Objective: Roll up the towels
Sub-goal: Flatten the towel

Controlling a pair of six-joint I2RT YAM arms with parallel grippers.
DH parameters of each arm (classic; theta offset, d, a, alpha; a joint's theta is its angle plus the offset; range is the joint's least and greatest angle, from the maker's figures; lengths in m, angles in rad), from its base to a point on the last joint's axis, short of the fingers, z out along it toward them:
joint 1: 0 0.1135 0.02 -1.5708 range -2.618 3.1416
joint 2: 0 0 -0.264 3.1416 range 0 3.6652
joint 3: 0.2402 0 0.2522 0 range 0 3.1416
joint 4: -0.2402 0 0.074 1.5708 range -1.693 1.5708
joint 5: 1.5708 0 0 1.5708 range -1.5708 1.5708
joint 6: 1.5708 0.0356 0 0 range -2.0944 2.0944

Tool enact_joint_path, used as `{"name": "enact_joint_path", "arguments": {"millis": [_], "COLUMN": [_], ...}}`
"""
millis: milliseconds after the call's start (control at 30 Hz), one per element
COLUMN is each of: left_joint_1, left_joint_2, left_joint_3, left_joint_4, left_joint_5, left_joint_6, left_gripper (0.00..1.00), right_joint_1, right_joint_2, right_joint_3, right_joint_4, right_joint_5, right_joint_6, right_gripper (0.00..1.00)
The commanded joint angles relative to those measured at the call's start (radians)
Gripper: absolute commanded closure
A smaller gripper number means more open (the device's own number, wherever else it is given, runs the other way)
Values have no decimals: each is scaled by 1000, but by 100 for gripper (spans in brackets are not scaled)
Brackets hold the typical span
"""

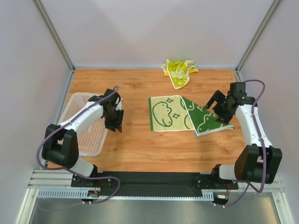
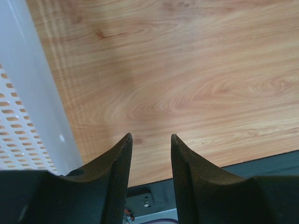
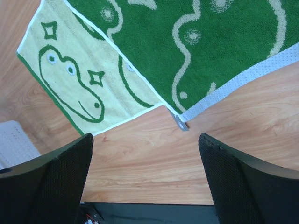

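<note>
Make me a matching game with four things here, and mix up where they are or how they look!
Things: 1 dark green towel with white pattern; 2 yellow and lime-green towel; 3 white perforated plastic basket; 4 right hand.
Clues: A crumpled, far edge; B left side; C wide open, empty; D laid out, middle.
Pairs: 1-D, 2-A, 3-B, 4-C.

Flat towel [image 1: 184, 115]: one half pale yellow-green with dark green frog outline and stars, other half dark green with pale wavy lines and dots, white edging. Crumpled towel [image 1: 178, 71]: yellow, lime green, white patches. Basket [image 1: 77, 96] white, perforated. Table [image 1: 149, 149] orange-brown wood grain. Left arm [image 1: 86, 114] and right arm [image 1: 250, 123] white with black.
</note>
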Motion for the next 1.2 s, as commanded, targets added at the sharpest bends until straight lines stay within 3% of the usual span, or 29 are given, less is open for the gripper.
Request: {"name": "enact_joint_path", "arguments": {"millis": [0,67,200,433,700,1167], "left_joint_1": [-1,-29,-152,-280,-313,-333], "left_joint_2": [-47,-47,-1,223,442,519], "left_joint_3": [5,14,103,268,405,428], "left_joint_4": [-18,-3,23,77,95,164], "left_joint_5": [-27,-11,-27,56,82,70], "left_joint_6": [29,2,-17,-63,-63,-109], "left_gripper": [54,52,39,29,25,25], "right_joint_1": [21,47,168,247,296,304], "right_joint_2": [11,23,46,106,157,258], "right_joint_3": [44,53,29,-8,6,86], "right_joint_4": [-22,-42,-80,-65,-89,-109], "right_joint_5": [26,70,198,268,348,379], "right_joint_6": [-32,-43,-49,-66,-119,-171], "right_gripper": [5,5,5,6,7,8]}}
